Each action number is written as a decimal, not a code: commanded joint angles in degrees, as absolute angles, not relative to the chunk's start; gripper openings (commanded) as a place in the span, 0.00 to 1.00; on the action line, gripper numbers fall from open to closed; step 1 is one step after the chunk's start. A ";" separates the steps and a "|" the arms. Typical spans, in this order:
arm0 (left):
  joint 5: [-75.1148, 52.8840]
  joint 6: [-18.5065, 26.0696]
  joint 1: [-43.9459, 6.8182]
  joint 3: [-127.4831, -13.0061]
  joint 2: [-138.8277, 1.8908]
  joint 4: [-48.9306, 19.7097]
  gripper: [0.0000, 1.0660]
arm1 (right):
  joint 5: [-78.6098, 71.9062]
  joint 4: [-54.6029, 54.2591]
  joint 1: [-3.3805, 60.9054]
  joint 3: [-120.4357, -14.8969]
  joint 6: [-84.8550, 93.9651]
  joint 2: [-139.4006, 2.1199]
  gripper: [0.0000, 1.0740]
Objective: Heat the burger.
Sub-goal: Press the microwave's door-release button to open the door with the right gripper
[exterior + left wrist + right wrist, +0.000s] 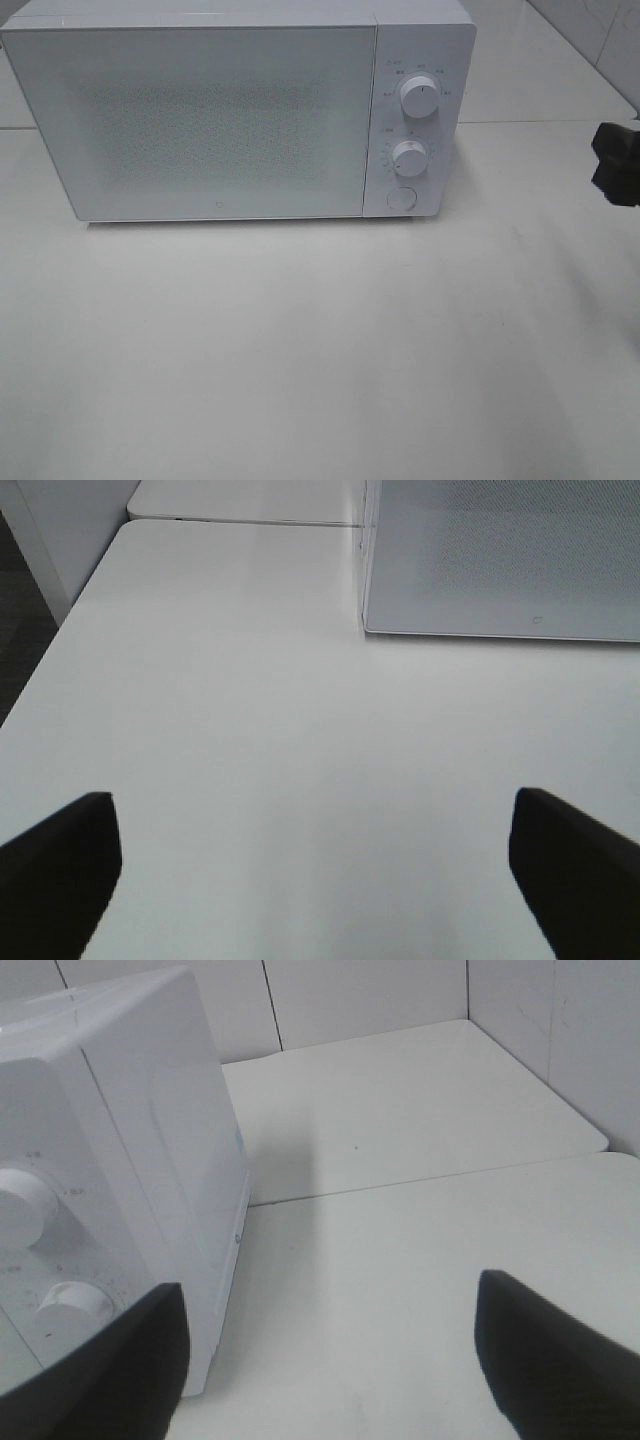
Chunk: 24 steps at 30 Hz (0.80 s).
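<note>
**Burger out of sight, microwave door shut, both claws spread and empty**

Exterior high view: the white microwave [220, 110] fills the upper left and centre of the frame. Its door [200, 115] is closed. To the door's right you have the upper dial [418, 97], the lower dial [410, 157] and the round button [401, 199] below them. The burger does not show anywhere here. The speckled door hides the inside, so you cannot tell whether the burger is in there. The white table [320, 350] takes up the lower half of the frame. At the right edge, level with the dials, a dark piece of the right gripper [616, 165] pokes in, well apart from the microwave.

Left wrist view: the left gripper [315, 880] has its fingers spread wide over the table, holding nothing. A lower corner of the door sits ahead of it. There is no burger.

Right wrist view: the right gripper [330, 1355] is also spread and empty, just beside the microwave's dial end. Again, no burger.

Handling, as a judgement: expect the burger to be light, soft and loosely stacked, with a glossy bun that may slip. Take it low across the sides so the jaws span all its layers. Squeeze gently and keep it level, or the layers may slide apart.
</note>
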State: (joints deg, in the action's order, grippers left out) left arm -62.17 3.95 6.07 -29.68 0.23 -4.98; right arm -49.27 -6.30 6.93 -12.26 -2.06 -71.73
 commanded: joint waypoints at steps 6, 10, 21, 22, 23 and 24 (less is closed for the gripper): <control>-61.25 3.61 6.30 -29.56 1.26 -4.93 0.92 | -60.85 -17.13 18.68 -11.06 6.47 -80.33 0.71; -61.25 3.61 6.30 -29.56 1.26 -4.93 0.92 | -64.92 -22.29 24.06 -11.12 7.51 -83.82 0.71; -61.25 3.61 6.30 -29.56 1.26 -4.93 0.92 | -72.59 -38.16 40.85 -13.52 10.60 -93.62 0.71; -61.25 3.61 6.30 -29.56 1.26 -4.93 0.92 | -72.59 -39.48 42.97 -14.90 11.86 -94.94 0.71; -61.25 3.61 6.30 -29.56 1.26 -4.93 0.92 | -72.59 -40.68 44.92 -16.21 12.89 -96.09 0.71; -61.25 3.61 6.30 -29.56 1.26 -4.93 0.92 | -72.59 -40.68 44.92 -16.21 12.89 -96.09 0.71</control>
State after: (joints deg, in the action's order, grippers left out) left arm -62.17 3.95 6.07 -29.68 0.23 -4.98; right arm -68.87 -39.42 43.54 -15.01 10.94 -95.57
